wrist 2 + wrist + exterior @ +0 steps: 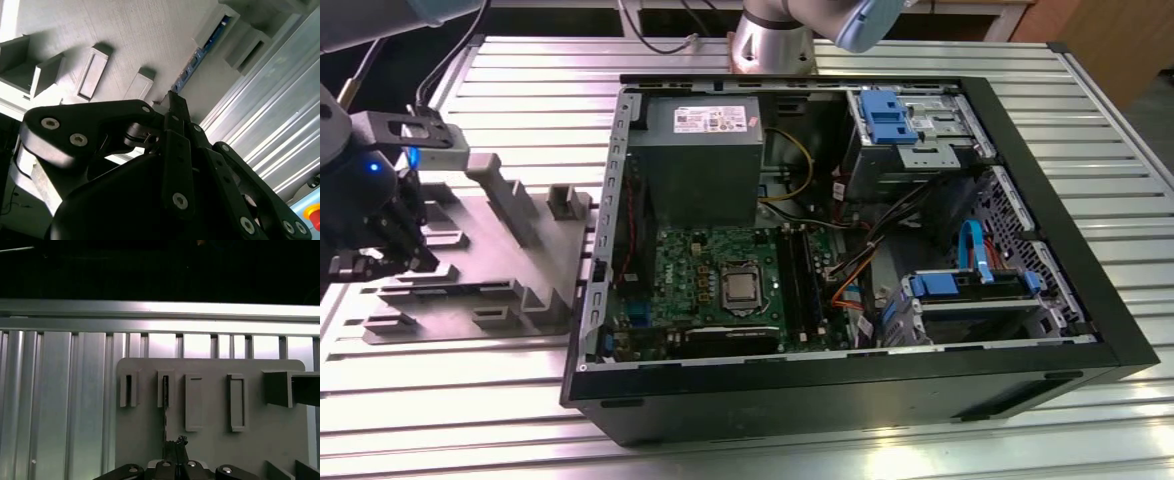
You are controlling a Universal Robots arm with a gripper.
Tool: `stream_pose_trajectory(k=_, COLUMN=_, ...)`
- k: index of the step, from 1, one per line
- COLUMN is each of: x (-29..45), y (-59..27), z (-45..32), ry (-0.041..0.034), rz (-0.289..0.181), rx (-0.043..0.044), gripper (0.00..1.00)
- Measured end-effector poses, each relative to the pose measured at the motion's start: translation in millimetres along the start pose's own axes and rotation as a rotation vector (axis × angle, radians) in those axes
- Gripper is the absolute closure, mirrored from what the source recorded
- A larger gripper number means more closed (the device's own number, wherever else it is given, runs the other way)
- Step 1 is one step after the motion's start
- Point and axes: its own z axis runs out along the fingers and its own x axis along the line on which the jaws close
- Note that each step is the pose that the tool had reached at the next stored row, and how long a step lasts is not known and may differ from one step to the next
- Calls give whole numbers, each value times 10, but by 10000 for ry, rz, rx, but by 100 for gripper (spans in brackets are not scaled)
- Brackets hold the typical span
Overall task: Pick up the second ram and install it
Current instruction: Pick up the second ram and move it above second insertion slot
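Over at the exterior view's left, the gripper (pixel 380 262) hangs low above the grey holder (pixel 520 250) on the surface (pixel 854 445), well apart from the open case (pixel 1081 300). The ram (pixel 164 405) stands on edge in a holder slot. Its long axis runs straight away from the jaws, which are drawn narrow, tips over its middle. I can't tell if they pinch it.

Open black computer case (pixel 854 392) on slatted metal table (pixel 454 400). Inside case: green motherboard (pixel 700 275), grey power supply (pixel 700 150). Beside case, at the exterior view's left: grey fixture tray (pixel 494 250), black gripper (pixel 376 263) over it.
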Motion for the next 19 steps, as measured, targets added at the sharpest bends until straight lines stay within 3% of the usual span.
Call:
stream_pose_trajectory(k=4, x=43, y=1, z=37, ry=1, rz=-47, rx=-1, gripper=90)
stream_pose_trajectory(k=19, x=50, y=40, z=185, ry=18, rz=-401, rx=-10, gripper=90)
